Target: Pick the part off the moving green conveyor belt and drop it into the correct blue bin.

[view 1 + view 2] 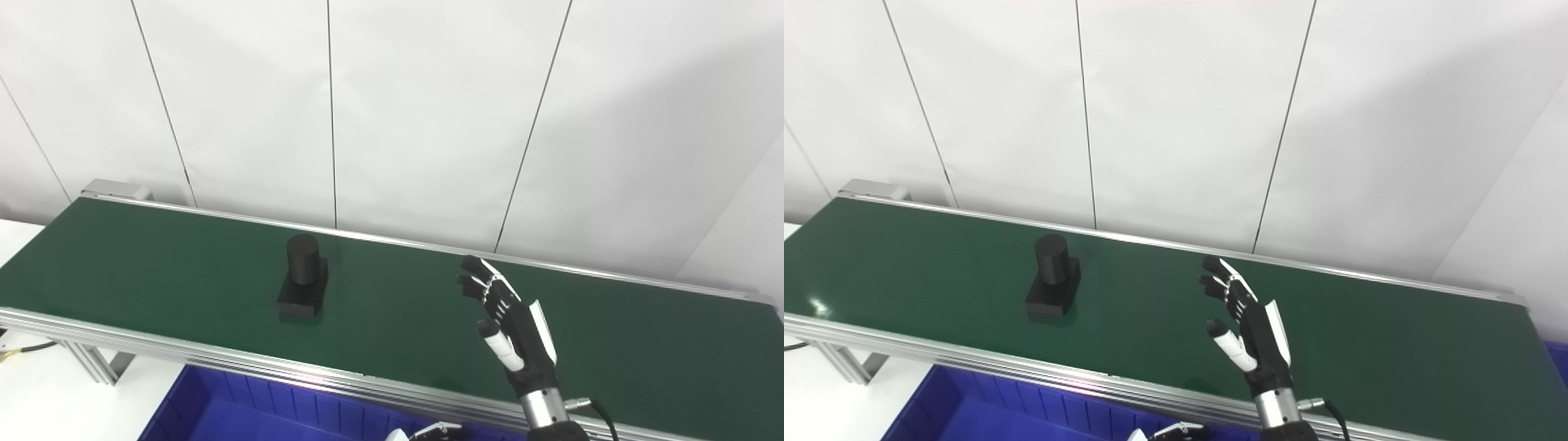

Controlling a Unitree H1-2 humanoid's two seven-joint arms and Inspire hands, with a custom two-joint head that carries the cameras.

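— Right hand (511,324) is up over the green conveyor belt (153,263), lower right of centre in the frame. From my seat I see it raised on edge, fingers (484,282) stretched apart and pointing toward the upper left, thumb (499,346) standing off from them. Nothing is held in it.

— And the part?

— I have the black part (302,278) on the belt, left of centre: a round post standing upright on a flat square base. It sits well apart from the right hand, off to that hand's left in the picture and a little higher up the frame. Bare green belt lies between the two. No contact anywhere.

— Which way does the palm face?

— I read the open side as turned toward the part, with the white back plate on the far right side of the hand.

— Bins?

— One blue bin (245,404) shows along the bottom edge, below the belt's silver rail (184,349), left of centre. In the right eye view I also catch a sliver of blue at the far right edge; I can't tell what it belongs to.

— Left hand?

— Only a scrap of the left hand (438,432) pokes in at the bottom edge, over the bin. I cannot tell whether it is spread or closed.
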